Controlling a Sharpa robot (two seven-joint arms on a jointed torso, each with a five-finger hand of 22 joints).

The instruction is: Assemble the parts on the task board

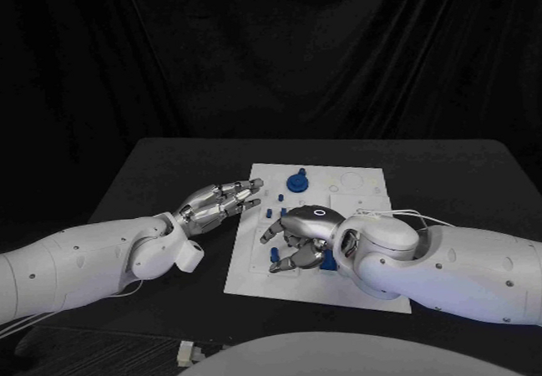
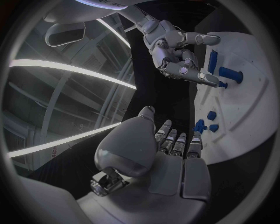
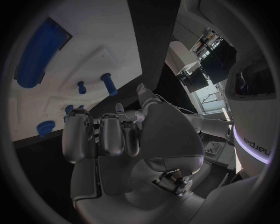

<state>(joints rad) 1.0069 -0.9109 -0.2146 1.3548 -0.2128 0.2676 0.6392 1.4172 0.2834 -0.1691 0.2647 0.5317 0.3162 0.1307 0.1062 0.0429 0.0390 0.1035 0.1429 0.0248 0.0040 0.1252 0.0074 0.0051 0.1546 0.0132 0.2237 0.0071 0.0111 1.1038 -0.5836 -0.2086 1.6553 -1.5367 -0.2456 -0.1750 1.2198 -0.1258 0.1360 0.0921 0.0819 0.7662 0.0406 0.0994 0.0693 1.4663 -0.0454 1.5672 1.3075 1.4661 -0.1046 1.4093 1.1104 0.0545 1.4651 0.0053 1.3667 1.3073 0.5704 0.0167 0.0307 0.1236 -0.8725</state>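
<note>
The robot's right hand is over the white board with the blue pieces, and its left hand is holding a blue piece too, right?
Not quite. The right hand is over the task board, but the left hand holds nothing: the left wrist view shows its fingers stretched out and bare at the board's edge, near the blue parts.

We see a black table with rounded far corners, its matte top dark and even. Behind it hangs a black curtain that falls in soft vertical folds across the whole back of the scene. Near the table's front edge lies a small white connector block on the dark surface below. From the left wrist view we make out long bright strip lights running in curved bands overhead. From the right wrist view we notice a lit area with shelving and equipment, too small to tell apart.
</note>
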